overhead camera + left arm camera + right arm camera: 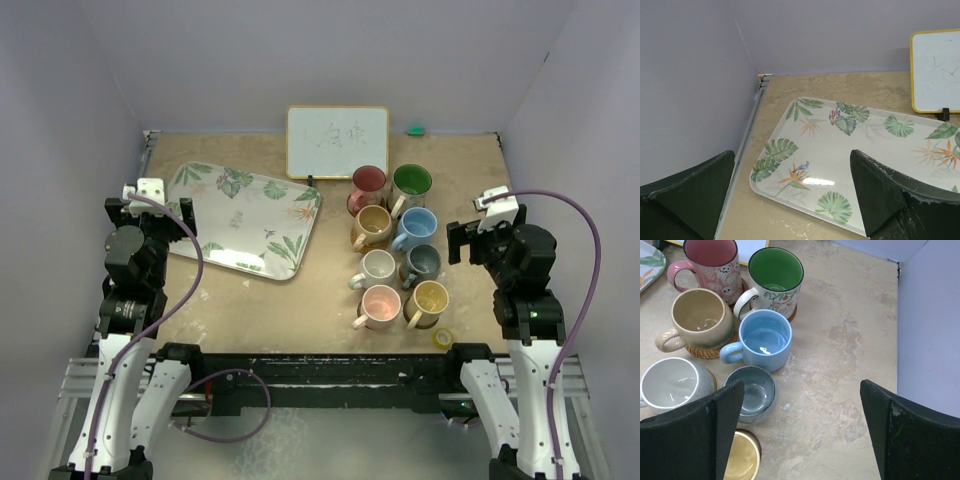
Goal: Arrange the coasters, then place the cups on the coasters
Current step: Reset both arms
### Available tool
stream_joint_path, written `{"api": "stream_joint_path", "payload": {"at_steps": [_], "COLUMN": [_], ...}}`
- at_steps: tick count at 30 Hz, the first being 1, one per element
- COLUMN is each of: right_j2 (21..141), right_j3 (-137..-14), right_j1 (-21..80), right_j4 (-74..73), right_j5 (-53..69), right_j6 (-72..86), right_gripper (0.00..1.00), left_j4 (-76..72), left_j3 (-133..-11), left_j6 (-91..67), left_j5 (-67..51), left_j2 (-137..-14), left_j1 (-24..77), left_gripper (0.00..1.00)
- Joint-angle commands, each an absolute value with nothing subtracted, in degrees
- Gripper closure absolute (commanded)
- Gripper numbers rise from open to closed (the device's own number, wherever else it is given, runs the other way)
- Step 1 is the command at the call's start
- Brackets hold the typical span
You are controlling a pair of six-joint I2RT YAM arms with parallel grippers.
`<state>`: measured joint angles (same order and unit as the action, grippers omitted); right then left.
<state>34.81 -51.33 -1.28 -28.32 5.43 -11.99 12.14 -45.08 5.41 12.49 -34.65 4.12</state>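
Though wide open, left tool and right tool empty.

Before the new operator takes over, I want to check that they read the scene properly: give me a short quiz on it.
1. Multiple choice: seen from above, which mug stands immediately left of the blue mug? A tan, B pink, C grey.
2. True or false: the leaf-patterned tray holds two mugs.
3. Fill in: the left gripper and the right gripper both stand ____, holding nothing.
Key: 1 A, the tan mug. 2 False; every mug stands off the tray, to its right. 3 open.
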Motion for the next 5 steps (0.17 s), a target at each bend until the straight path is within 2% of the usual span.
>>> {"api": "stream_joint_path", "payload": {"at_steps": [1, 5], "right_j2": [34.55, 34.49], "right_j3": [-51.50, -51.50], "right_j1": [-1.23, -1.23], "right_j4": [-25.94, -26.04], "right_j5": [5.01, 5.18], "right_j6": [-12.46, -12.40], "right_gripper": [0.00, 0.00], "left_j4": [10.81, 10.90], "left_j3": [-45.69, -45.72], "left_j6": [6.01, 6.21], "left_j5": [12.95, 12.84], "left_j2": [-34.61, -34.67], "left_j1": [3.43, 3.36], "left_gripper": [0.06, 0.07]}}
